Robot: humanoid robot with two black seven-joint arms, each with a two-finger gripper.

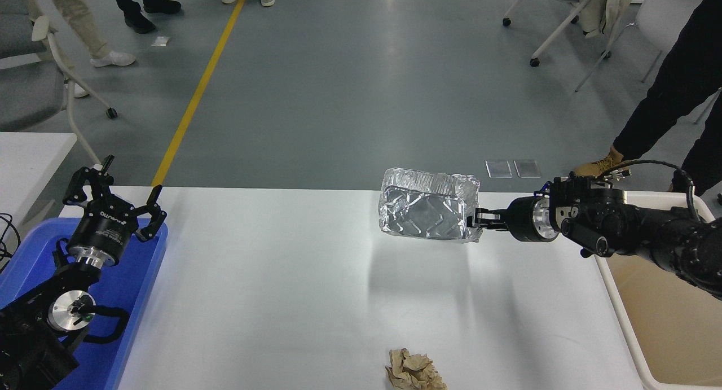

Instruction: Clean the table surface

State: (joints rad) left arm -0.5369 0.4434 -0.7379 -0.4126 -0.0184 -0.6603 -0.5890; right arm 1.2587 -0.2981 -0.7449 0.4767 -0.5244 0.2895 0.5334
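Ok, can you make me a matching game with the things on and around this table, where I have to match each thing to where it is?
Things:
1. shiny silver foil tray
2. crumpled brown paper ball
3. beige plastic bin
4. blue plastic bin

Places:
A. at the white table's right end
B. lifted above the table, held at its right edge by the right gripper
C. at the table's left end, under the parked left gripper
D. lying on the table's near edge

Pairs: 1-B, 2-D, 3-A, 4-C
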